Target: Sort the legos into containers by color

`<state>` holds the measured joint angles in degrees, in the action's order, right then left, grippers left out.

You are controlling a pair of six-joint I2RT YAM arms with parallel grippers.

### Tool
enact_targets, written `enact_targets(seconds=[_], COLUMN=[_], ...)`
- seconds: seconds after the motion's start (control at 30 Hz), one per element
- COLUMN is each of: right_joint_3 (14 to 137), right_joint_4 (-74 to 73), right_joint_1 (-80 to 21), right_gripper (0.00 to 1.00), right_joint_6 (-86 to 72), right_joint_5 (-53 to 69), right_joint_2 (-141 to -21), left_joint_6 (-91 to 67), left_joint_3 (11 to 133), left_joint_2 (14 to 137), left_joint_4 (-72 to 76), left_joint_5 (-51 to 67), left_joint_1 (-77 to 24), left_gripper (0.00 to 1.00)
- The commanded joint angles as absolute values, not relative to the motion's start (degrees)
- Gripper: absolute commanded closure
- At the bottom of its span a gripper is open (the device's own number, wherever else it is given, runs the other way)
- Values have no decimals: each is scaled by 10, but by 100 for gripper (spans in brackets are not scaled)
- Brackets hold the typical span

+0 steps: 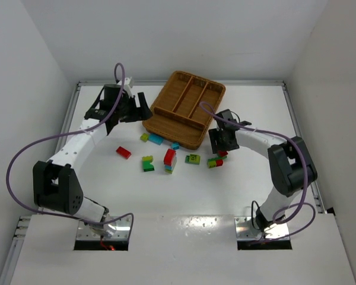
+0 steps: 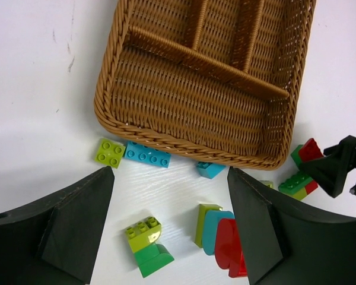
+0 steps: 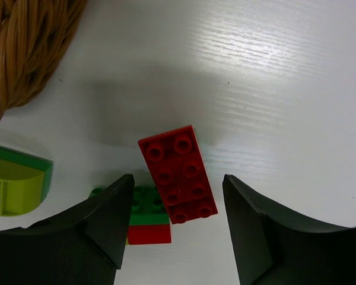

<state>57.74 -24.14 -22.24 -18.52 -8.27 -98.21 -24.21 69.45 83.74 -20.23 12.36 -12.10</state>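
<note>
The brown wicker tray (image 1: 187, 132) sits at the back centre; its compartments show only wicker. Several legos lie in front of it: a red brick (image 1: 123, 152), a lime-on-green piece (image 1: 148, 163), a red-blue-lime stack (image 1: 169, 160) and a green-red piece (image 1: 214, 162). My right gripper (image 3: 178, 181) is open, low over the table, with a red eight-stud brick (image 3: 178, 175) lying between its fingers, not gripped. My left gripper (image 2: 171, 175) is open and empty, high by the tray's left side, behind the lime-green piece (image 2: 145, 244) and the stack (image 2: 221, 237).
A lime square brick (image 2: 110, 152), a long blue brick (image 2: 147, 155) and a small blue brick (image 2: 210, 170) lie against the tray's rim. A green-lime piece (image 3: 15, 184) sits left of the right gripper. White walls enclose the table.
</note>
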Motion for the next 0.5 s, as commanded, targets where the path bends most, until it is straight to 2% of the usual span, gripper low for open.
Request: enact_targets(seconds=[0.0,0.07,0.13,0.27,0.3,0.37,0.4,0.47], right_joint_3=[571,565,559,547,547,547,541,541], right_joint_4=[-219,-219,-212,-200,-200,-200,-200,-200], right_joint_1=[-220,-220,-220,-214,-214,-214,-208,-201], right_gripper=[39,46,46,54,65,73,82,82], right_joint_6=[-176,-182,-188,-200,-200,-215,-215,-234], right_joint_5=[-64,-64,-64,-54,-54,-40,-33,-25], right_joint_2=[-978,-978,-968,-930,-924,-904,-897,-879], left_joint_6=[-237,-237,-232,-220,-220,-207,-201,-195], left_joint_3=[692,692,697,715,720,726,726,733], left_joint_2=[818,818,818,818,818,823,824,830], left_joint_4=[-199,-199,-199,-199,-199,-199,-199,-199], left_joint_5=[138,144,153,204,217,249,255,269], left_joint_1=[-126,-126,-126,-131,-131,-139,-148,-157], left_gripper=[17,17,14,9,9,7,5,4])
